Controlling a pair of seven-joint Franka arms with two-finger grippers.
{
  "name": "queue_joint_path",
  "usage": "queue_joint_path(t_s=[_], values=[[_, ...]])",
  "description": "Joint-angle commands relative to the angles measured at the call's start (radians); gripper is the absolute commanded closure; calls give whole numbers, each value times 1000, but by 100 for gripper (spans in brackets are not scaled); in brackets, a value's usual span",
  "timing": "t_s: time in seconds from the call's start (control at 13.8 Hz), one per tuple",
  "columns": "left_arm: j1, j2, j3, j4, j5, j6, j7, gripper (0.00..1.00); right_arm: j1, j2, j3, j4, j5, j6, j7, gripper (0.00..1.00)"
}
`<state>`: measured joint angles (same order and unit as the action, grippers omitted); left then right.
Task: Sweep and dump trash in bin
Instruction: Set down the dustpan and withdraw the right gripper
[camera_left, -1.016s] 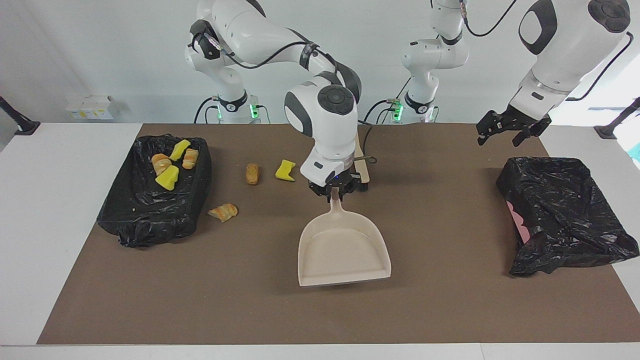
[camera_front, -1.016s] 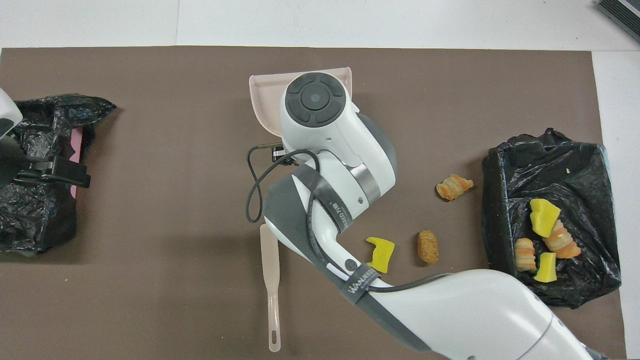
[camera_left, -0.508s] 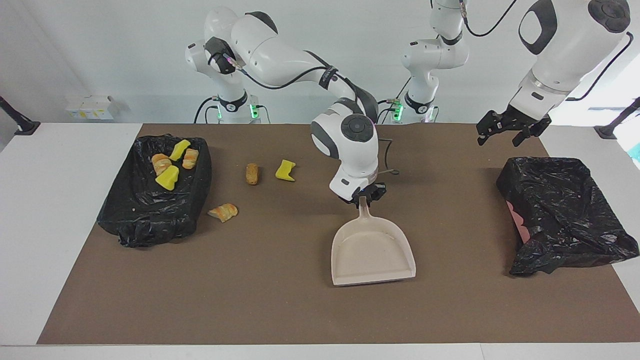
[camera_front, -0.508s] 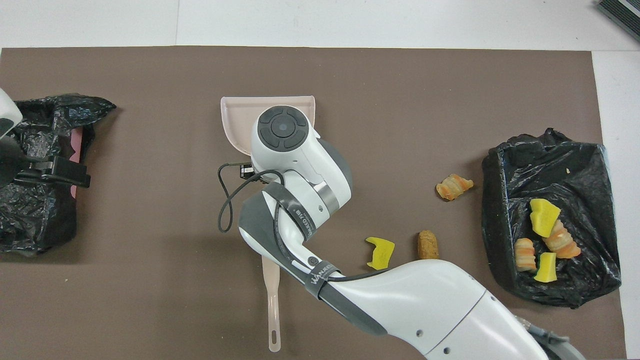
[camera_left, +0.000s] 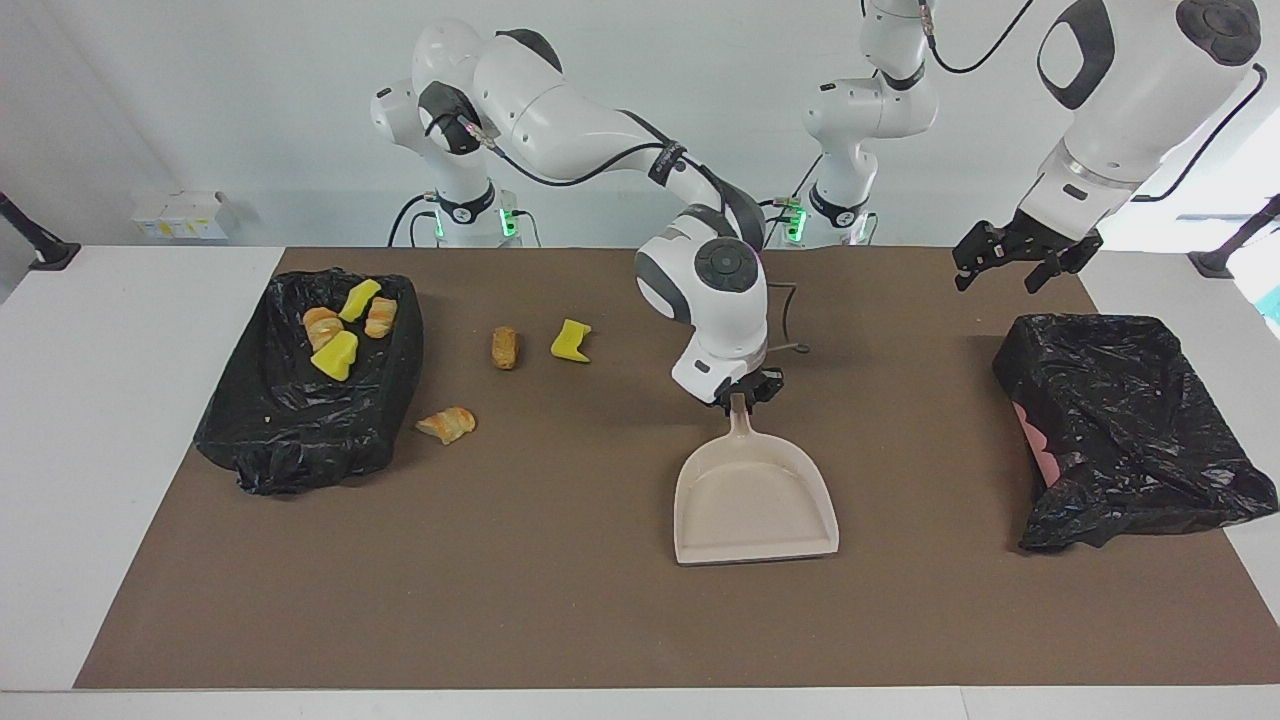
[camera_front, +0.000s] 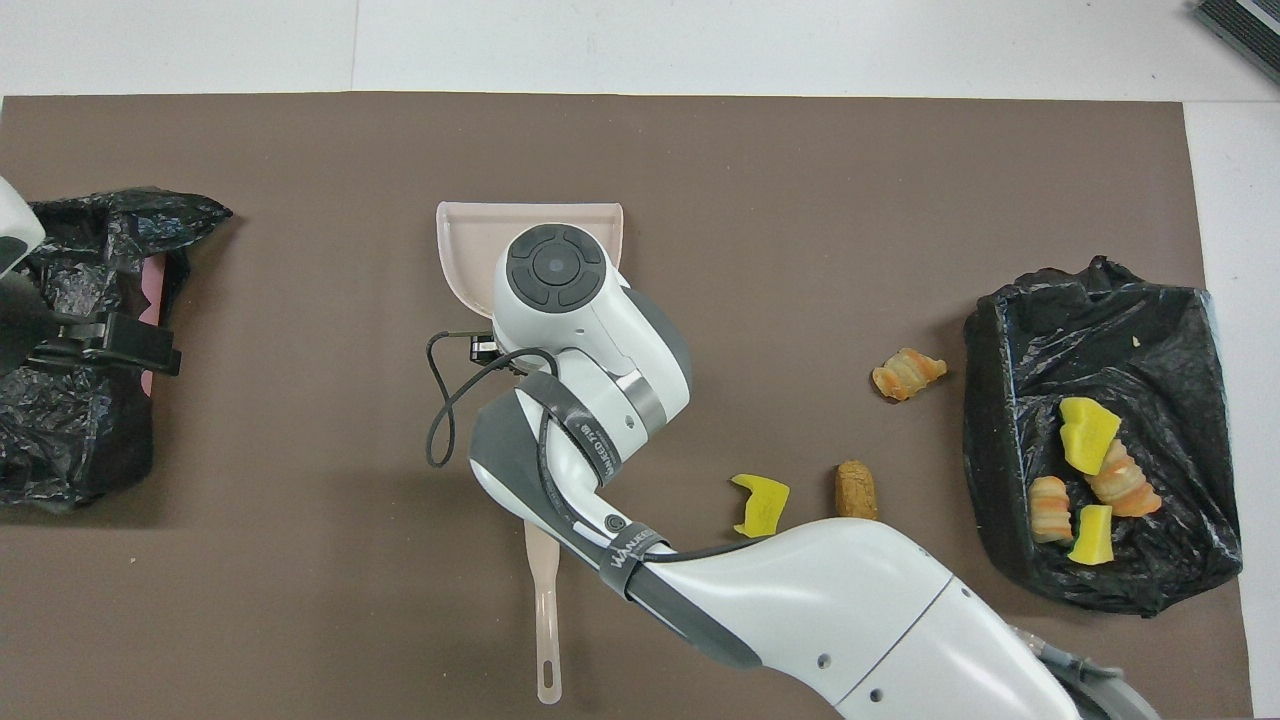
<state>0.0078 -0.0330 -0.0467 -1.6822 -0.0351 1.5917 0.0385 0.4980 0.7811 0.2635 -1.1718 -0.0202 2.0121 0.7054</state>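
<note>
Right gripper (camera_left: 740, 394) is gripping the dustpan (camera_left: 755, 500) by its handle, fingers closed on it, pan resting flat on the brown mat (camera_left: 560, 600) mid-bench; left gripper (camera_left: 1012, 262) is hanging over the mat near the crumpled black bag (camera_left: 1120, 430), waiting, fingers spread and holding nothing; trash: four pieces are lying in the black-lined bin (camera_left: 300, 420) at the right arm's end; three loose on the mat beside it: yellow chunk (camera_left: 570, 340), brown lump (camera_left: 505, 347), orange pastry (camera_left: 447, 424); brush handle (camera_front: 543, 620) is lying nearer the robots than the dustpan.
</note>
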Motion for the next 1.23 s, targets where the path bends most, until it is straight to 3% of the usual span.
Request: queue_joint_path(t_s=[0.0,0.15,0.29,0.65,0.94,1.16], values=[[14,-5,-5,12,-12,-24,4,0,-25,-11,3,-8,26,11,23,38],[14,-5,-5,12,-12,-24,4,0,-27,-40,3,-9,45,8,23,8],[14,-5,-4,12,-12,-24,4,0,-39,-86,3,-37,56,-7,25,1],[14,-5,-5,12,-12,-24,4,0,-62,-314,6,-215,66,-56,20,0],[12,-4,-5,15,-12,-24,-2,0,-55,-494,5,-340,204,-220,5,0],[-3,-2,-16,16,-12,-6,-6,0,17,-627,7,-529,210,-216,14,0]])
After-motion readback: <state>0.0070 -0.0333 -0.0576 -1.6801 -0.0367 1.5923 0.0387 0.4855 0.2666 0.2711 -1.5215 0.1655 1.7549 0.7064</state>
